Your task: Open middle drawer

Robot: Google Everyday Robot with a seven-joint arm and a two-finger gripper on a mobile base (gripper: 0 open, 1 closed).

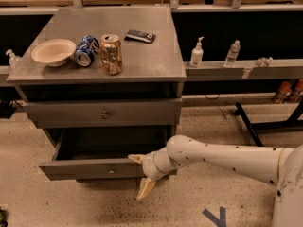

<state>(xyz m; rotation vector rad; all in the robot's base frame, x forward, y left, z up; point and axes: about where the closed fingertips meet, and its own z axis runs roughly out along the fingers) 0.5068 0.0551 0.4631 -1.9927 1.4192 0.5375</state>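
The middle drawer [85, 169] is pulled out toward me from the grey cabinet [142, 67]. Its wide flat front carries a tiny knob [111, 171], and the dark inside of its shallow box shows behind it. My gripper [141, 174] is at the right end of that front, to the right of the knob. It is open and holds nothing. One cream finger [136, 158] lies at the front's top edge and the other [146, 188] hangs below its bottom edge. The white arm [222, 160] reaches in from the right.
Above the open drawer is a shut drawer front with a bigger knob [104, 113]. On the cabinet top stand a bowl [53, 51], a blue can on its side [86, 50], an upright can [111, 54] and a dark packet [140, 36]. Bottles [196, 53] stand on a ledge at right.
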